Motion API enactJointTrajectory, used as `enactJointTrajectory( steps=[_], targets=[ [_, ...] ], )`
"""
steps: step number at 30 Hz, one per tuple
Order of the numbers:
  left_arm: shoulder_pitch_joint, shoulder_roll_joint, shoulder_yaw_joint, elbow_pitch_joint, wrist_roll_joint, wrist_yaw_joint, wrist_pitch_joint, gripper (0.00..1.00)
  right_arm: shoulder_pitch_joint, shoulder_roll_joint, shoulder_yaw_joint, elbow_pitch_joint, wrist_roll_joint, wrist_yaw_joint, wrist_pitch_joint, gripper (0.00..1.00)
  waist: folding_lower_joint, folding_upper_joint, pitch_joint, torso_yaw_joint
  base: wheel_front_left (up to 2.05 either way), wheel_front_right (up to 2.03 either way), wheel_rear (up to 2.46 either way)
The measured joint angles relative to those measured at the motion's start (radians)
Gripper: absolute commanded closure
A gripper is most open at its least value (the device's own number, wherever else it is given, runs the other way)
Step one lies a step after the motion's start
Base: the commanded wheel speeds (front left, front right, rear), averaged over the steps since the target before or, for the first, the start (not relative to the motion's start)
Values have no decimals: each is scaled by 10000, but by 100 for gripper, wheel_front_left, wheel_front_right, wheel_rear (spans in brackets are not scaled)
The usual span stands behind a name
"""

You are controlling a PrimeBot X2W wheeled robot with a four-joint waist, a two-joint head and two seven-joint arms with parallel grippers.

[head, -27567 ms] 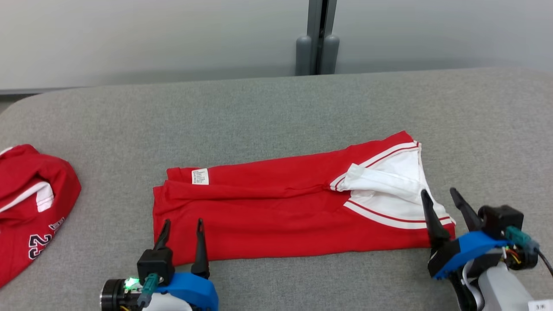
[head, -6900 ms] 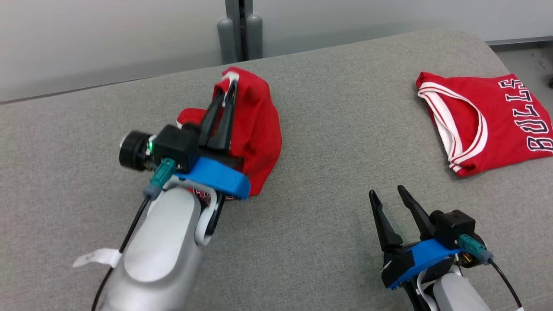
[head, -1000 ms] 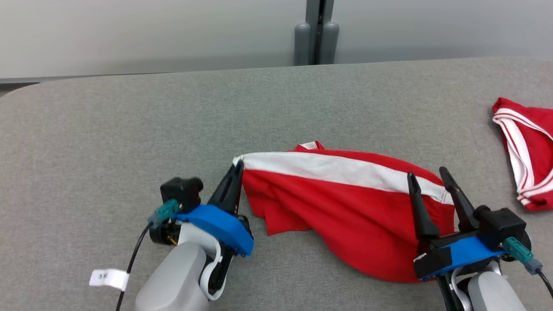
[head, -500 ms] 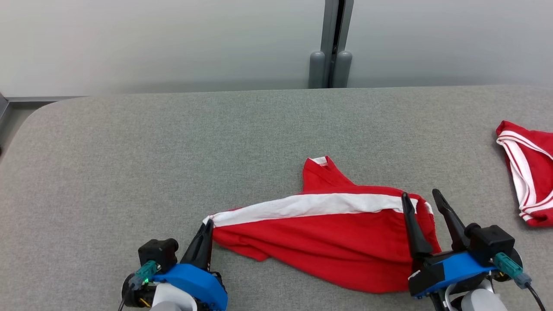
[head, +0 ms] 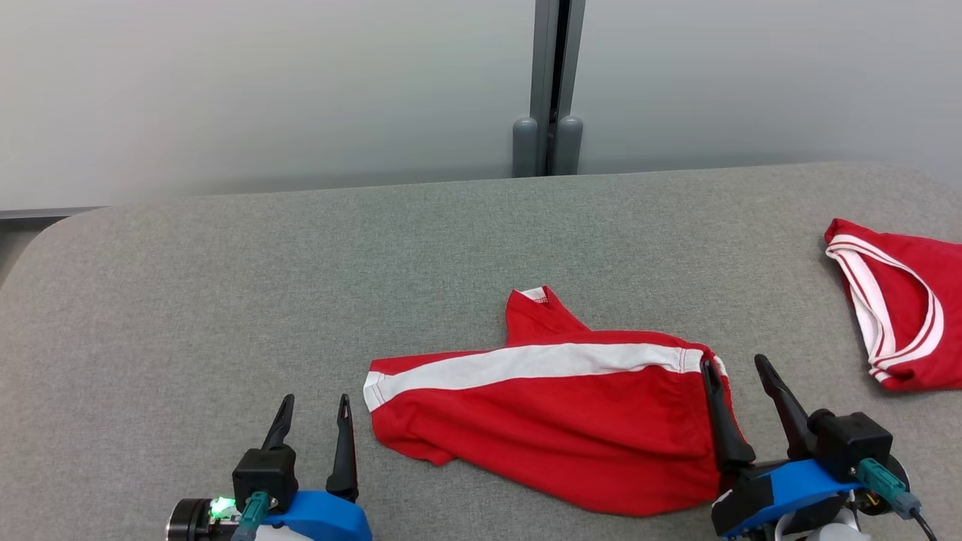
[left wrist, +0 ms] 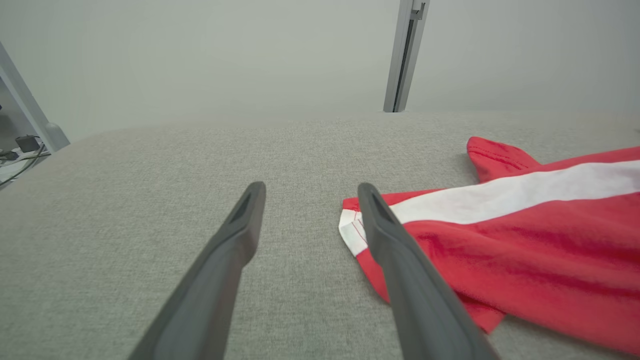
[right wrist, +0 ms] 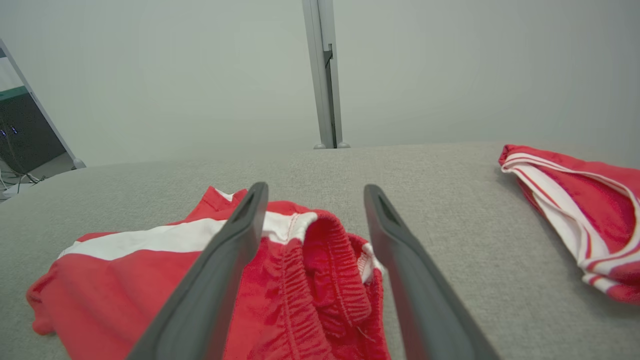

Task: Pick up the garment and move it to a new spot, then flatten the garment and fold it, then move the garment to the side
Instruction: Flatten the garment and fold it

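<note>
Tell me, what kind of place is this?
Probably a robot test room, not a home: a big grey cloth-covered table, a bare pale wall with a metal post, and red shorts lying on it.

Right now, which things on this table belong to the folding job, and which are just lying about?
Job in hand:
- red shorts, crumpled on the grey table
- left gripper, open beside their left end
- right gripper, open at their waistband end

Lying about:
- red jersey, near the table's right edge
- grey post, behind the table
</note>
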Motion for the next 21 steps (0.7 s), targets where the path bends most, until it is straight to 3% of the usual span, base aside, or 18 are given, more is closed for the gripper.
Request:
enactJointTrajectory(
  steps=[10,21],
  targets=[
    [42,-211,309,163,332,-353,0,0,-32,10,395,483,278,0,0,0,1,0,71,24,0,0,0],
    [-53,-259,368,211,385,-514,0,0,-895,21,899,1975,2165,0,0,0,2,0,384,220,0,0,0]
  ],
)
